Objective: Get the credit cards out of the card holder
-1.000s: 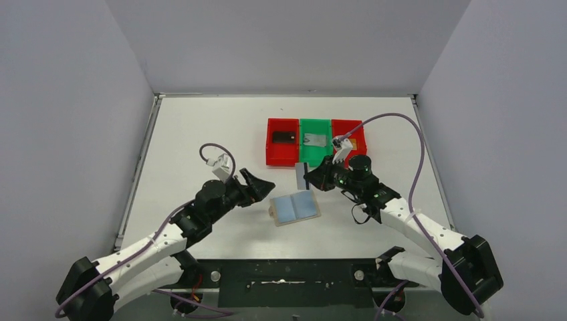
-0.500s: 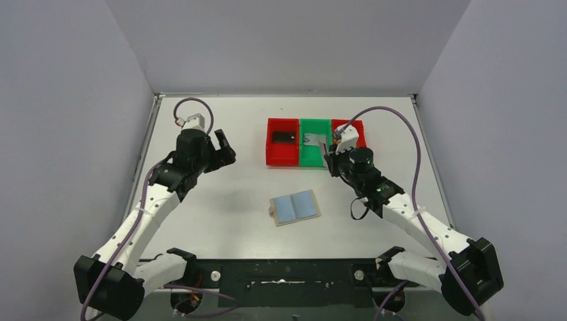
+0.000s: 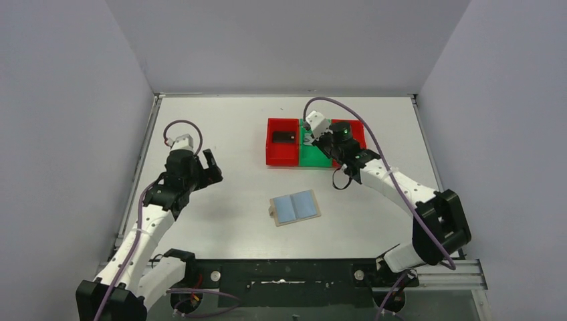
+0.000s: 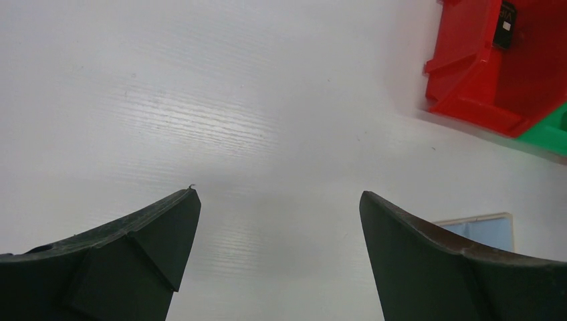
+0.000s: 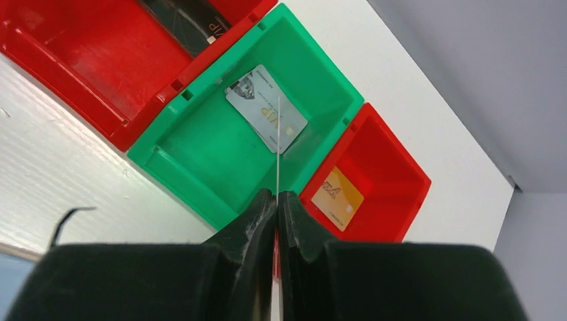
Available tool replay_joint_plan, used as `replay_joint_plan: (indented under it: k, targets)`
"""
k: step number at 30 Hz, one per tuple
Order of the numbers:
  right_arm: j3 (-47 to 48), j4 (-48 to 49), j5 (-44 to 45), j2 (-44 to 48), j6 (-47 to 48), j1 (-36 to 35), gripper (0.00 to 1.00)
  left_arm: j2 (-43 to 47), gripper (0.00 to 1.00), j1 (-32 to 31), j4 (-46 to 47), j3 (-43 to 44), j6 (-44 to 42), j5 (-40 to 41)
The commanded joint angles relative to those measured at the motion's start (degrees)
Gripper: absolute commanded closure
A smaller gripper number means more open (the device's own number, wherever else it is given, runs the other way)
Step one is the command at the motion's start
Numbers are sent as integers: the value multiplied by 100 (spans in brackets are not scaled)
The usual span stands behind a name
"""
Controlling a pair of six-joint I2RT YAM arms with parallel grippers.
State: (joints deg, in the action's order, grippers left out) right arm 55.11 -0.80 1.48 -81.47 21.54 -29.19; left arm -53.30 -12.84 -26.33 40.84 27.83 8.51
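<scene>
Right gripper (image 5: 276, 198) clamped on card (image 5: 277, 167), edge-on over green bin (image 5: 194, 157); left gripper (image 4: 277, 200) apart, empty. Could land outside if released off-centre.

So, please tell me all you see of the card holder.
The card holder is a small tan wallet lying open and flat on the white table, slightly turned. Its pale blue lining faces up in two panels; a small tab sticks out at its left edge. No card shows in it. Only the table touches it.
</scene>
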Motion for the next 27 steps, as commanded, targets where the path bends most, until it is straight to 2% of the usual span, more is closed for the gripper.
replay_joint_plan:
  k: [1, 4, 6, 23, 27]
  targets:
    - [853, -706, -435, -681, 1299, 70, 100, 205, 8, 36, 283, 102, -40, 189]
    - [1268, -1114, -444, -1176, 1824, 79, 100, 261, 8, 66, 224, 145, -117, 477]
    - [1321, -986, -324, -1379, 2023, 91, 100, 328, 8, 111, 231, 125, -135, 533]
    - [2111, -719, -168, -2647, 3622, 316, 100, 355, 7, 605, 429, 68, -242, -75]
    - [2153, -514, -243, -2849, 3868, 382, 97, 366, 7, 649, 433, 57, -253, -79]
